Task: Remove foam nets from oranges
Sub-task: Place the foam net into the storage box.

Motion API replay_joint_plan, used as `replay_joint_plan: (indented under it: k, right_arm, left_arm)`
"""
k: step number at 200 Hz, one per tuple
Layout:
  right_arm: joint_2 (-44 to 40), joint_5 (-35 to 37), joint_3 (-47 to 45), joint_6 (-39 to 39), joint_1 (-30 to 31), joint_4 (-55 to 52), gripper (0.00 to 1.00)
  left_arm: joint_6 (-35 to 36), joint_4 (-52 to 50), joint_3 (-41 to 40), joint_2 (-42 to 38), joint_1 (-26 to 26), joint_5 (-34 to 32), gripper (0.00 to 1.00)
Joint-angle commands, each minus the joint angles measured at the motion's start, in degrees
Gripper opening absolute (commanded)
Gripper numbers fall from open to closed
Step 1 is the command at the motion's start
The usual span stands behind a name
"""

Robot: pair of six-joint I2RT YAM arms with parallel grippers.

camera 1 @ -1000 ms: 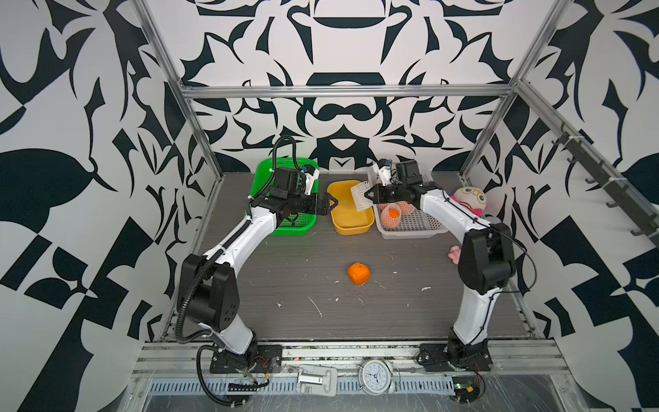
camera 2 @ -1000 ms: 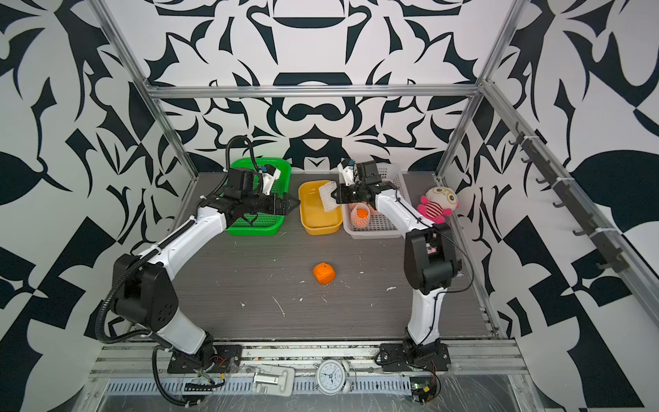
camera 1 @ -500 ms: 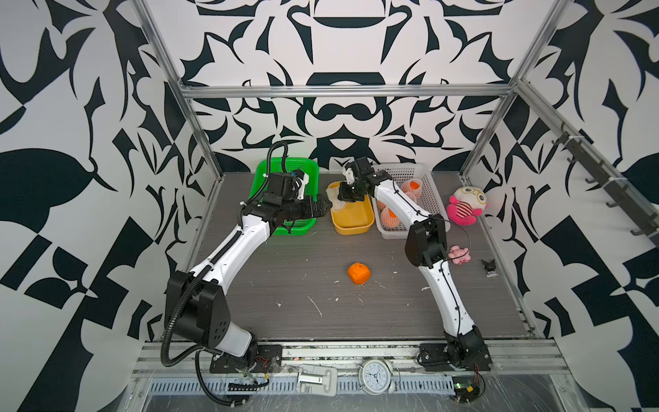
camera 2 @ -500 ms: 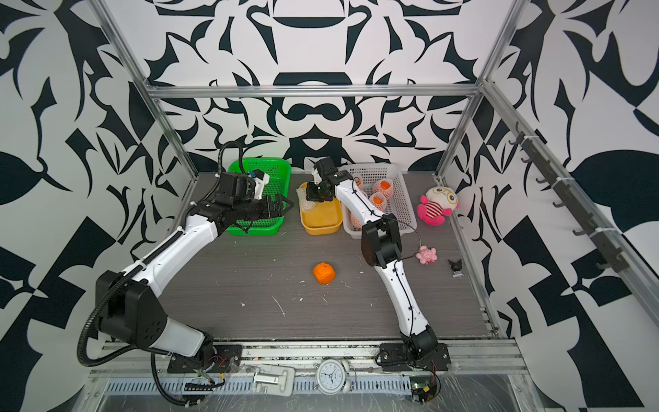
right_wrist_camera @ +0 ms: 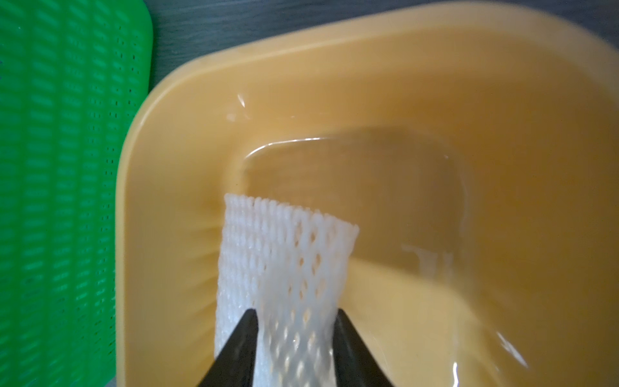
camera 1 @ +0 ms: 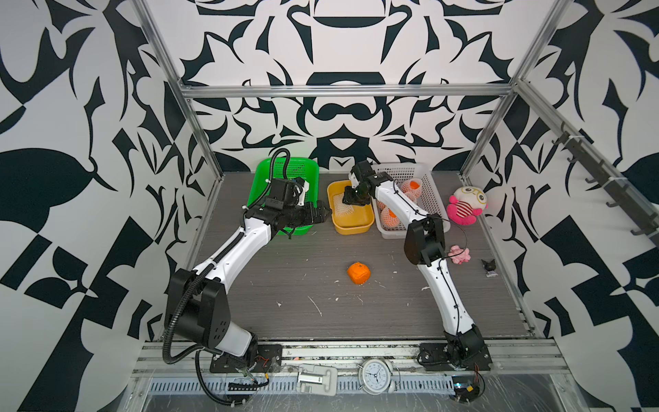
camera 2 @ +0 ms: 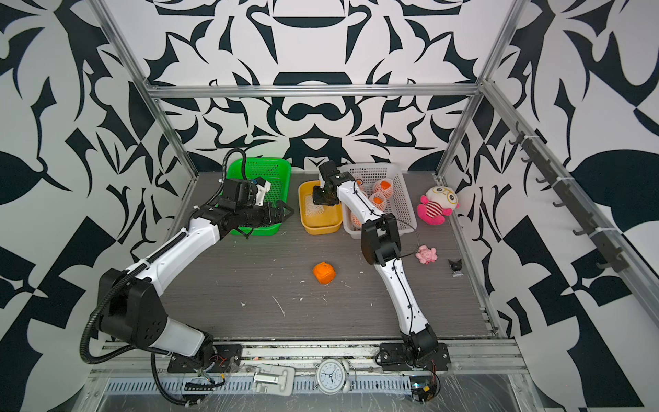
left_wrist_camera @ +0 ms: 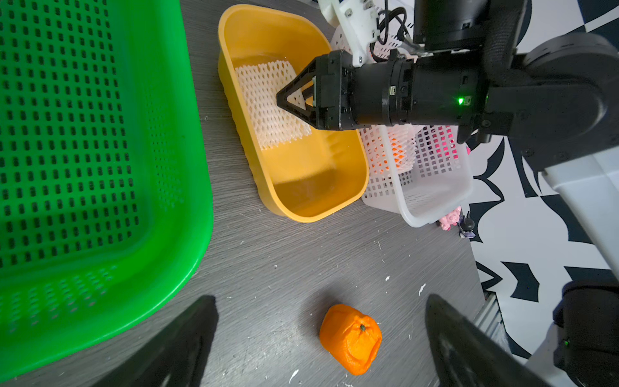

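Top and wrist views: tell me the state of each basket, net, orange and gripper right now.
Green basket, empty where visible.
Yellow bin, holds one net.
Net, flattened, lying in that bin.
Right gripper, jaws parted, over it.
Left gripper, open, empty.
White basket, partly filled.
Netted oranges, wrapped, inside it.
Bare orange, unwrapped, on the table.

Bright, even overhead light fills both sharp top views, leaving only faint soft shadows on the table (camera 1: 285, 271). The right wrist view is blurred, with glare streaking the yellow tub (right_wrist_camera: 335, 60). The fingers (left_wrist_camera: 181, 345) of the left end effector (left_wrist_camera: 320, 300) look unfocused.
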Motion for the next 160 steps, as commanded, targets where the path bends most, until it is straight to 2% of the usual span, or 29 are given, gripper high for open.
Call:
replay_joint_plan:
  k: [1,34,41,73,127,142,160]
  right_arm:
    - [-4.82,1.27,3.00,-1.96,0.54,-0.16,0.49]
    - [-6.25,1.27,3.42,-2.94,0.72,-0.23,0.58]
    - [-6.46,1.38,3.28,-3.07,0.79,-0.16,0.64]
    - [-7.39,1.95,4.21,-3.58,0.89,-0.45,0.77]
    - [-7.73,2.37,4.11,-3.96,0.97,-1.17,0.80]
    - [-10.48,1.98,3.98,-4.08,1.30,-1.26,0.81]
    - [-13.50,2.31,2.94,-5.28,2.27,-2.09,0.88]
  left_arm:
    - [-1.12,0.71,-1.57,-2.11,-0.15,0.14,0.99]
    - [-1.12,0.74,-1.65,-2.60,-0.14,0.03,0.99]
    - [-1.08,0.72,-1.80,-2.68,-0.09,0.05,0.99]
    - [-1.18,0.96,-2.84,-3.70,-0.15,-0.23,0.99]
    - [-1.21,1.35,-3.60,-4.09,-0.12,-0.06,0.99]
    - [-1.21,1.19,-4.09,-4.57,-0.17,0.03,0.99]
    - [-1.07,0.78,-4.86,-5.38,-0.17,0.41,1.00]
